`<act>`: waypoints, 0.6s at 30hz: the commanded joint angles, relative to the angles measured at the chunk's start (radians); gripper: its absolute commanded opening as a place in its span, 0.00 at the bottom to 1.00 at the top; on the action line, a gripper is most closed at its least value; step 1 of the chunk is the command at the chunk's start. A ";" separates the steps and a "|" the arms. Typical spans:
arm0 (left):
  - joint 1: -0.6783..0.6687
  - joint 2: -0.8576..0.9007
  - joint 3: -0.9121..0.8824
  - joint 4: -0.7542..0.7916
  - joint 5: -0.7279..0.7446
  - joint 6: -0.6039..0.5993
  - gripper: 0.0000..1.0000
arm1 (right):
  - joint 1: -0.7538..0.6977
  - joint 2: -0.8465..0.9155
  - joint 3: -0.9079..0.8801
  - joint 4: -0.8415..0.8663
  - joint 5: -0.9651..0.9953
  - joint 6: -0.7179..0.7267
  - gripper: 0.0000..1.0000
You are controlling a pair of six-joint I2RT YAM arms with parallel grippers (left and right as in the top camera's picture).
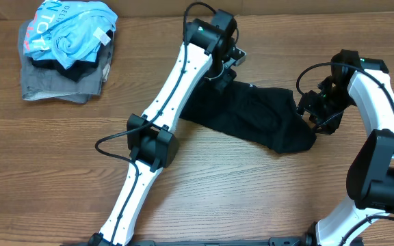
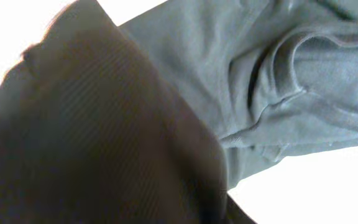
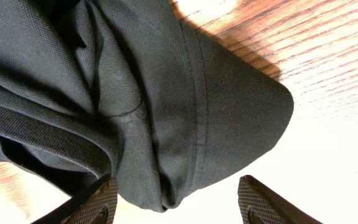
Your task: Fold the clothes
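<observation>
The black shirt (image 1: 258, 116) lies bunched in a long heap on the wooden table, right of the middle. My left gripper (image 1: 226, 68) is at its far left corner, where the fabric rises to it. In the left wrist view the shirt (image 2: 278, 74) fills the frame and a dark fold hides the jaws; they are partly open and opening. My right gripper (image 1: 311, 109) is at the shirt's right end. In the right wrist view its fingers (image 3: 179, 208) are wide apart, with a rounded fold of the shirt (image 3: 166, 124) hanging between them, untouched. Lettering and a white tag show on the blue garment in the pile.
A pile of other clothes sits at the far left corner: a light blue garment (image 1: 74, 31) on top of a grey folded one (image 1: 53, 85). Bare wooden table (image 1: 252, 191) lies in front of the shirt.
</observation>
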 commanded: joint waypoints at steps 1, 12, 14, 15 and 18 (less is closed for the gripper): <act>-0.024 -0.008 -0.022 0.021 0.053 -0.023 0.73 | -0.003 -0.035 0.024 0.005 -0.009 -0.001 0.65; -0.035 -0.054 0.102 -0.003 0.058 -0.042 1.00 | -0.123 -0.035 0.010 0.013 -0.174 -0.109 0.66; -0.021 -0.090 0.168 -0.008 0.056 -0.049 1.00 | -0.159 -0.035 -0.007 0.008 -0.174 -0.137 0.69; -0.013 -0.108 0.196 -0.006 0.056 -0.059 1.00 | -0.176 -0.035 -0.018 0.008 -0.175 -0.156 0.70; 0.015 -0.156 0.263 0.005 0.056 -0.087 1.00 | -0.211 -0.035 -0.077 0.039 -0.181 -0.192 0.76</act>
